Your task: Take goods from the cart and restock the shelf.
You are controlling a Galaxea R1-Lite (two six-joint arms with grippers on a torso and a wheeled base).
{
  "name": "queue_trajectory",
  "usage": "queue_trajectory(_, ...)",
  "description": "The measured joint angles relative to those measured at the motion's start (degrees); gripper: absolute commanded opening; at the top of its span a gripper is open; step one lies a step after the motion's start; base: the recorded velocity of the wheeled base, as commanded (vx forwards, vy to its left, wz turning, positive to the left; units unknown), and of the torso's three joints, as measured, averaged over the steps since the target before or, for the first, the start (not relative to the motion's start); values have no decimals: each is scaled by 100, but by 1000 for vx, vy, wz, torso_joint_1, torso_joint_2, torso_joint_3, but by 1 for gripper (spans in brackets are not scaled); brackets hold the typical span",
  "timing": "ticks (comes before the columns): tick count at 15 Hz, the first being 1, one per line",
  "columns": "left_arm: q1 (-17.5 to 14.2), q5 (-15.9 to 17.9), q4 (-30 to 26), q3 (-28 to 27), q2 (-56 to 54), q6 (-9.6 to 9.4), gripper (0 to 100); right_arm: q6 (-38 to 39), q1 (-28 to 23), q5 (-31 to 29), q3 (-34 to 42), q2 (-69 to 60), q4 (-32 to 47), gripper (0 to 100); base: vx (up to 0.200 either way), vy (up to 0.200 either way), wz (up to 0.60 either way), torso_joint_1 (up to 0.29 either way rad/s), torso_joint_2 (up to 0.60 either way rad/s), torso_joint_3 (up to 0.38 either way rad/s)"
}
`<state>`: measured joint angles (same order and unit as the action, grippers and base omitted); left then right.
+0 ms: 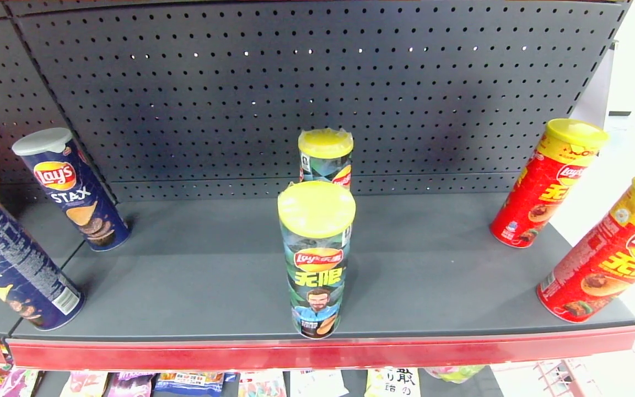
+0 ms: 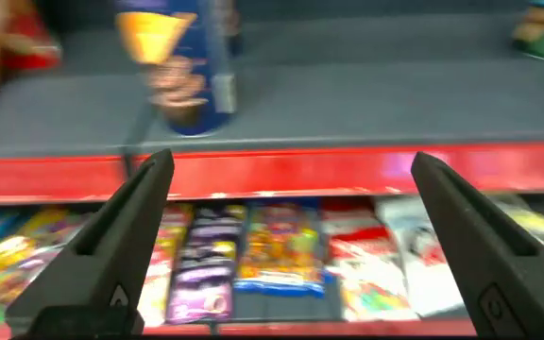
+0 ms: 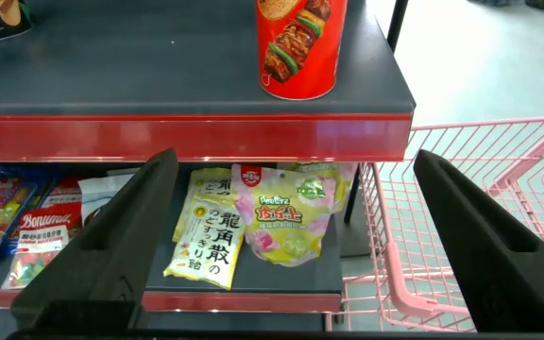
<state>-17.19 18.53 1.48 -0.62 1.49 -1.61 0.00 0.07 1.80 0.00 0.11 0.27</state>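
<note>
Matt metal shelf (image 1: 433, 264), glossy red trim (image 1: 323, 353), yel. plastic lid (image 1: 316, 208), wire cart (image 3: 499, 124)

- Head view: even bright light on the shelf (image 1: 433, 264); the far right edge, past the red can (image 1: 549, 182), is blown out white.
- Soft dark shadow patches on the pegboard (image 1: 295, 82); light leaks through some holes.
- Wide-angle distortion: the blue can (image 1: 75, 190) and red can lean outward, the green can (image 1: 317, 259) stands straight.
- Left wrist view: smeared throughout, packets (image 2: 281, 255) blurred.
- Right wrist view: crisp, but the floor beyond the pink cart (image 3: 480, 217) is overexposed.
</note>
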Motion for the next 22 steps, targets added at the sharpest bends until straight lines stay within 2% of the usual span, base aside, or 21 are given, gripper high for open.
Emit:
queue_trajectory(2,33,550,7,2,83,13,100,-2,0,-4,0,0,0,100,0,0,0,0,0,0)
queue_trajectory(5,71,569,11,10,564,50,100,-18,0,-6,-2,0,0,100,0,0,0,0,0,0)
queue_trajectory(6,217,610,13,10,840,82,100,-16,0,-6,-2,0,0,100,0,0,0,0,0,0)
queue_trajectory(7,538,656,16,10,1056,104,100,-18,0,-4,-2,0,0,100,0,0,0,0,0,0)
queue_trajectory(9,1510,610,22,13,1187,204,100,-21,0,-6,-2,0,0,100,0,0,0,0,0,0)
queue_trajectory(10,1969,322,29,13,1086,272,100,-22,0,-6,-2,0,0,100,0,0,0,0,0,0)
queue_trajectory(11,2203,-193,55,21,934,295,100,-18,0,-6,-2,0,0,100,0,0,0,0,0,0)
queue_trajectory(13,2415,-2192,128,40,647,247,100,-16,0,-6,-2,0,0,100,0,0,0,0,0,0)
queue_trajectory(14,2447,-2649,141,46,575,201,100,-11,0,-6,-2,0,0,100,0,0,0,0,0,0)
queue_trajectory(15,2478,-2726,132,55,523,168,100,-10,0,-6,-2,0,0,100,0,0,0,0,0,0)
queue_trajectory(16,2567,-2526,126,57,490,177,100,-11,0,-4,0,0,2,100,0,0,0,0,0,0)
queue_trajectory(18,2818,-1621,-166,57,449,205,100,-11,0,0,-2,0,0,100,0,0,0,0,0,0)
queue_trajectory(20,2867,-1563,-191,57,435,207,100,-18,0,-2,-2,0,0,100,0,0,0,0,0,0)
queue_trajectory(21,2779,-1580,-183,57,451,204,100,-13,0,-4,-2,0,0,100,0,0,0,0,0,0)
queue_trajectory(22,2523,-1596,-183,55,485,199,100,-18,0,-4,0,0,0,100,0,0,0,0,0,0)
